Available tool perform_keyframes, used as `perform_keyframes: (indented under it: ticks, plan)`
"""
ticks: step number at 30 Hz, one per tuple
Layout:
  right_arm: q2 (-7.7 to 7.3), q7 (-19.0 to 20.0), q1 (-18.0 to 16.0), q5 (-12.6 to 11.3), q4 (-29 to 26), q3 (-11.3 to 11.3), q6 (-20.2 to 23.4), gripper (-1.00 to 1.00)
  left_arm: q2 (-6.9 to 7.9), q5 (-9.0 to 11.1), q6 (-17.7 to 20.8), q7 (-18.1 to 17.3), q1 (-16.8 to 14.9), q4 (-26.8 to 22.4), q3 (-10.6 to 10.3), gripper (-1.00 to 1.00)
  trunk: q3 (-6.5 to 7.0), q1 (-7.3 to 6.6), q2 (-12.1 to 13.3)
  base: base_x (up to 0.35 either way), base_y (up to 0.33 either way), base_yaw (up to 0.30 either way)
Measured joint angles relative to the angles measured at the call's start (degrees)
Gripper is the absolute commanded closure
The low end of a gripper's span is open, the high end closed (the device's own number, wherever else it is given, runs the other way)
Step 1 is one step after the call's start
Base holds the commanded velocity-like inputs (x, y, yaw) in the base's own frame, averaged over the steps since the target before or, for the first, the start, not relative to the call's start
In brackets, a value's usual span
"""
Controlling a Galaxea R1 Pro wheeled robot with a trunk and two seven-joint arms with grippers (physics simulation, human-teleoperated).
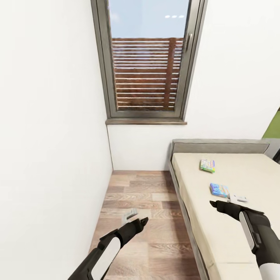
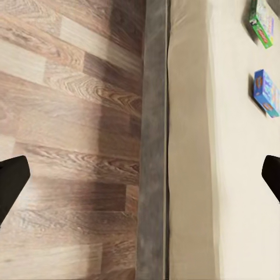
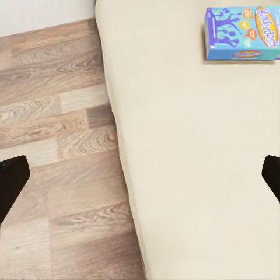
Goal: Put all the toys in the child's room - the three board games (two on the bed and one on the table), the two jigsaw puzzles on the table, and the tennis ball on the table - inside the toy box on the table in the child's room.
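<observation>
Two board games lie on the cream bed [image 1: 233, 237]: a white-green box [image 1: 207, 165] farther back and a smaller blue box [image 1: 219, 189] nearer me. My right gripper [image 1: 226, 201] hovers open over the mattress just short of the blue box [image 3: 241, 33], holding nothing. My left gripper [image 1: 137, 218] is open and empty over the wooden floor beside the bed. The left wrist view shows both the green box [image 2: 262, 22] and the blue box [image 2: 266, 93] on the mattress. The table, toy box, jigsaw puzzles and tennis ball are out of view.
A white wall [image 1: 50, 136] runs close along my left. A grey-framed window [image 1: 147, 62] stands in the far wall. A strip of wooden floor [image 1: 144, 194] lies between wall and bed. The bed's grey side rail [image 2: 153, 140] borders the floor.
</observation>
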Motion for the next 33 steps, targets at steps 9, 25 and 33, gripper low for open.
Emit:
perform_keyframes:
  ticks: [9, 25, 33]
  plan:
    - [0.01, 0.0, 0.0, 0.0, 0.0, 0.0, 0.0, -1.0, 0.0, 0.0, 0.0, 0.0, 0.0, 0.0, 0.0, -1.0, 0.0, 0.0, 0.0, 0.334, 0.0, 0.0]
    - [-0.03, 0.0, 0.0, 0.0, 0.0, 0.06, 0.0, -1.0, 0.0, 0.0, 0.0, 0.0, 0.0, 0.0, 0.0, -1.0, 0.0, 0.0, 0.0, 0.334, 0.0, 0.0]
    - [-0.22, 0.05, 0.05, 0.0, 0.0, 0.03, -0.15, -1.0, -0.02, 0.0, 0.0, 0.02, 0.0, 0.0, 0.0, -1.0, 0.0, 0.0, 0.0, 0.334, 0.0, 0.0]
